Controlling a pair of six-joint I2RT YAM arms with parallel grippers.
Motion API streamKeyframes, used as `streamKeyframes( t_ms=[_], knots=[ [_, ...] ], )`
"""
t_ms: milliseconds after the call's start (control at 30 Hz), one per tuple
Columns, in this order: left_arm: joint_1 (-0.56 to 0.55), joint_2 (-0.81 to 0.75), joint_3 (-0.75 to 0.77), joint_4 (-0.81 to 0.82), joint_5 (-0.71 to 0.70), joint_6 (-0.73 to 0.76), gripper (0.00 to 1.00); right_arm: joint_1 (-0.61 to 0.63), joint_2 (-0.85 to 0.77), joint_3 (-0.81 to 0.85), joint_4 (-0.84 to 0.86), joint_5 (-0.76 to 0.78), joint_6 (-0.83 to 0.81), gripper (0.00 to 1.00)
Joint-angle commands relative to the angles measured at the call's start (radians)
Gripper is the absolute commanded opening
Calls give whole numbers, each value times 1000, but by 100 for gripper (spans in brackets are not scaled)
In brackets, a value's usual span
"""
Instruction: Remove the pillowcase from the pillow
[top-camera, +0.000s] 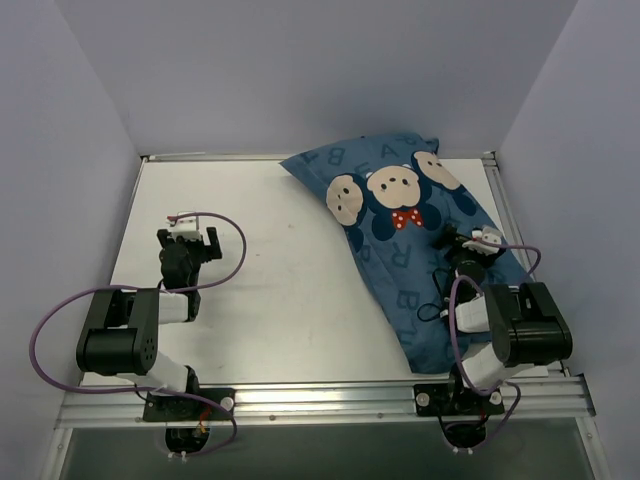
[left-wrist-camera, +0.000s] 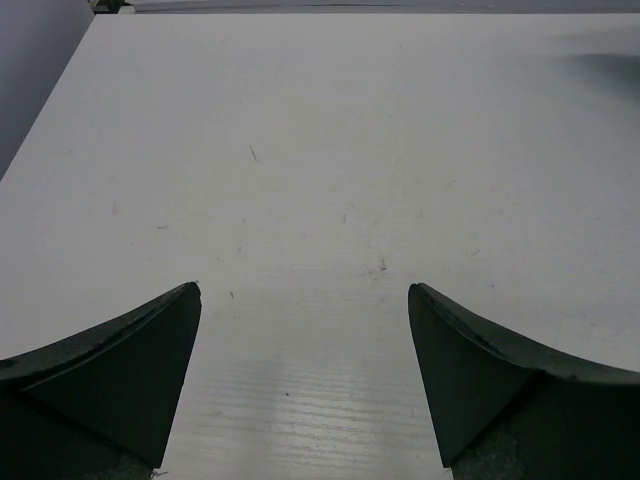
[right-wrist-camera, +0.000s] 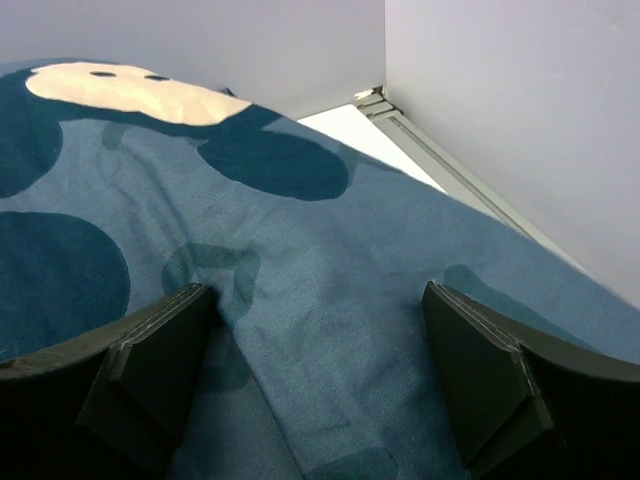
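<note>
The blue pillowcase (top-camera: 395, 235), printed with letters and mouse heads with a red bow, lies along the right side of the table, bulging over what fills it. The white pillow is hidden inside it. My right gripper (top-camera: 468, 243) is open and pressed down onto the pillowcase near its right edge; in the right wrist view (right-wrist-camera: 315, 330) the blue fabric (right-wrist-camera: 330, 290) bunches into a fold between the jaws. My left gripper (top-camera: 190, 238) is open and empty over the bare left part of the table, also in the left wrist view (left-wrist-camera: 305, 330).
The white table (top-camera: 270, 280) is boxed in by grey walls on the left, back and right. A metal rail (right-wrist-camera: 440, 160) runs along the right edge close to my right gripper. An aluminium bar (top-camera: 320, 400) carries both arm bases at the near edge.
</note>
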Motion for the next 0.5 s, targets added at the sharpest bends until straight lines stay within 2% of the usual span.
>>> streamKeyframes(
  t_ms=[0, 33, 67, 100, 133, 167, 200, 233, 267, 300, 333, 367, 400, 467],
  knots=[
    [-7, -1, 25, 16, -12, 2, 94, 20, -40, -63, 99, 26, -40, 88],
    [-7, -1, 25, 15, -12, 2, 94, 37, -98, -31, 22, 43, -43, 88],
    [-7, -1, 26, 16, -12, 2, 94, 43, -231, 0, -80, 69, -42, 88],
    [-7, -1, 26, 15, -12, 2, 94, 43, -298, 44, -344, 74, -10, 88],
    [-7, -1, 26, 15, -12, 1, 94, 42, -362, 101, -485, 74, 29, 89],
    [-7, 1, 26, 15, -11, 1, 94, 34, -437, 229, -621, 66, 70, 89],
    [-6, -1, 26, 13, -9, 1, 94, 34, -455, 294, -835, 32, 73, 89],
    [-6, -1, 26, 12, -8, 2, 94, 34, -459, 357, -925, 8, 73, 89],
    [-4, -1, 23, 15, 11, 2, 94, 33, -444, 488, -1022, -15, 72, 89],
    [0, -4, 19, 30, 31, 2, 94, 33, -427, 561, -1217, -59, 90, 89],
    [8, -18, 14, 36, 73, 45, 94, 30, -373, 631, -1309, -87, 96, 89],
    [14, -41, 22, 17, 245, 63, 94, 26, -339, 700, -1401, -119, 101, 89],
    [14, -71, 41, -107, 325, 88, 94, 25, -308, 822, -1561, -146, 101, 89],
    [14, -171, 112, -294, 393, 129, 94, 23, -224, 918, -1690, -150, 122, 88]
  ],
)
